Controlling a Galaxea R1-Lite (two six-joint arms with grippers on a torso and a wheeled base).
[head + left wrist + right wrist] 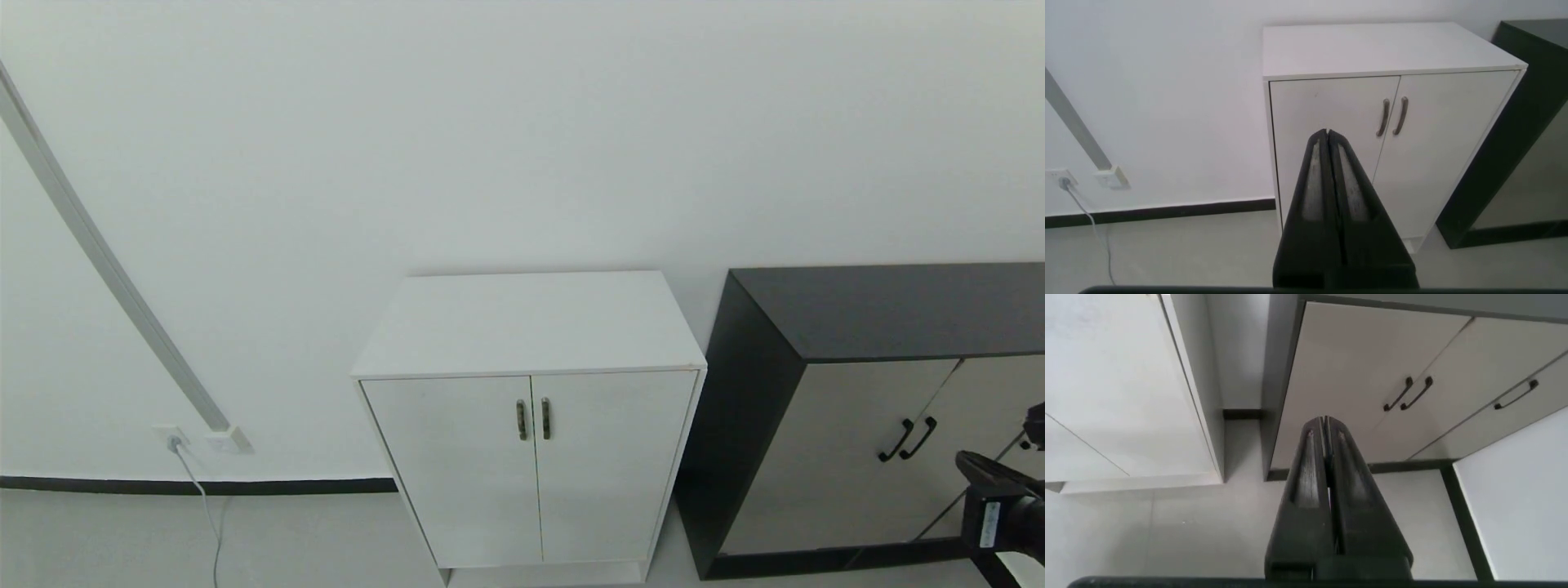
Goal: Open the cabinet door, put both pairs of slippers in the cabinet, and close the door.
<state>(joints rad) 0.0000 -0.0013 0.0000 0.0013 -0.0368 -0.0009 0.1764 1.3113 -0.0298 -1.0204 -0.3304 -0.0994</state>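
A white two-door cabinet (531, 457) stands against the wall with both doors shut. Two dark vertical handles (533, 419) sit side by side at the seam between the doors. In the left wrist view the same cabinet (1388, 147) lies beyond my left gripper (1327, 135), whose fingers are pressed together with nothing between them. My right gripper (1325, 423) is shut and empty too, hanging above the floor near the white cabinet's side and the dark cabinet. Part of the right arm (1000, 506) shows at the lower right of the head view.
A black-framed cabinet (865, 425) with pale doors and black handles (908, 439) stands right of the white one, a narrow gap between them. On the wall at left are a slanted cable duct (106, 261), an outlet (173, 439) and a hanging cord. Grey floor lies in front.
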